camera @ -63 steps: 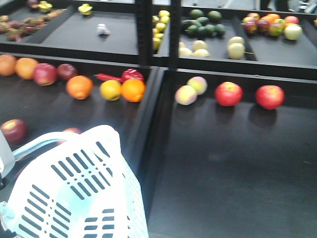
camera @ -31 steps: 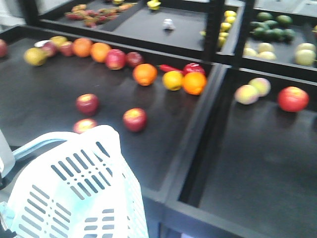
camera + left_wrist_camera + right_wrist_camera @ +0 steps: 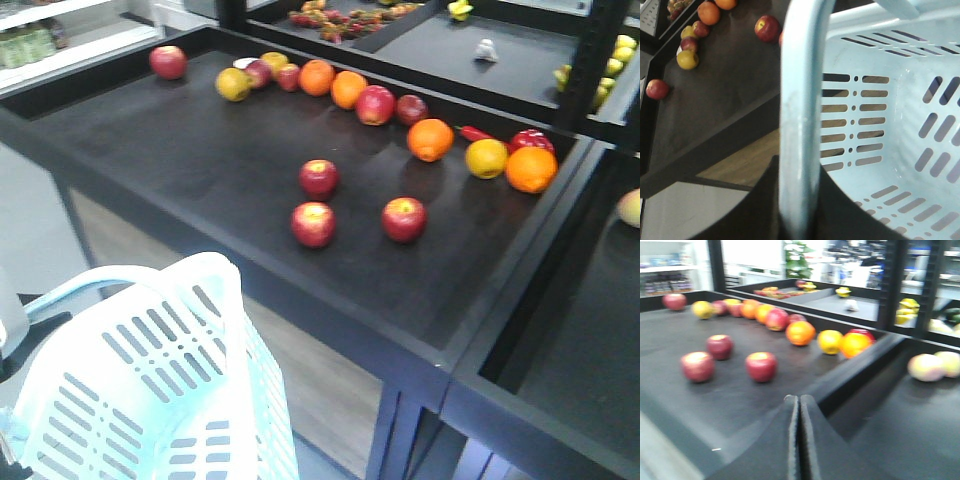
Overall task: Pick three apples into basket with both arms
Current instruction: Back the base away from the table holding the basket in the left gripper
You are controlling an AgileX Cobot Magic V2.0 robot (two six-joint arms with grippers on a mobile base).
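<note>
Three apples all on the black counter (image 3: 180, 150), mid-surface, loose triangle, none touching: far apple (image 3: 319, 178), near-left apple (image 3: 313, 223) just in front of it, near-right apple (image 3: 404, 219) off to the side. All three well short of the fruit row along the far edge, which includes oranges (image 3: 430, 139) and a yellow fruit (image 3: 486, 157). Lone red apple (image 3: 168, 61) sits near the far left corner.

Basket (image 3: 150, 380) is off the counter, beyond its near edge, tilted, slotted wall toward the front camera, handle (image 3: 70, 287) swung up. In the left wrist view the left hand (image 3: 799, 210) is clamped on the handle: the pale bar runs between the dark fingers (image 3: 760, 215), which touch it on both sides, and the slotted basket interior is right behind.

Right hand (image 3: 799, 402) is closed with nothing in it, its two fingers (image 3: 790, 440) pressed together with only a thin seam between. Right wrist view is blurred. The apples lie ahead and left of the right hand, well apart from it.
</note>
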